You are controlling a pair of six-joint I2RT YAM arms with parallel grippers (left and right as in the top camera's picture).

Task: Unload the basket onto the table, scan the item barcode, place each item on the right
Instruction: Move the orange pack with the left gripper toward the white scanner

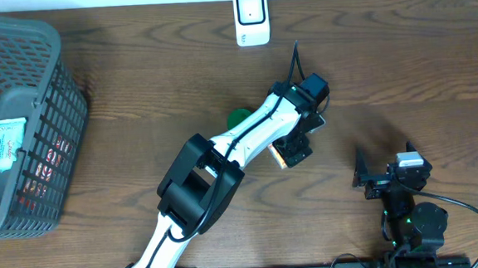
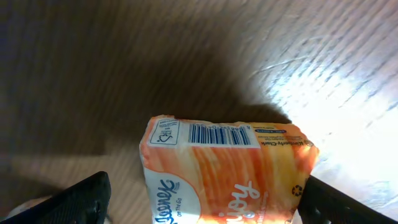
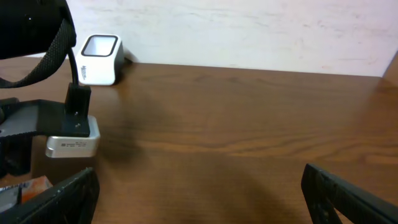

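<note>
Soft orange tissue pack, slightly crumpled, with white script on the front face. Along its upper edge a white strip with black barcode, fully visible and not covered. Positioned well apart from the white scanner, on the near side and a little to the right of it. Scanner standing upright, dark window in front

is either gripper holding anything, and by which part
Nothing looks gripped: the left gripper straddles the tissue pack with a gap at one finger; the right gripper is open, empty.
</note>
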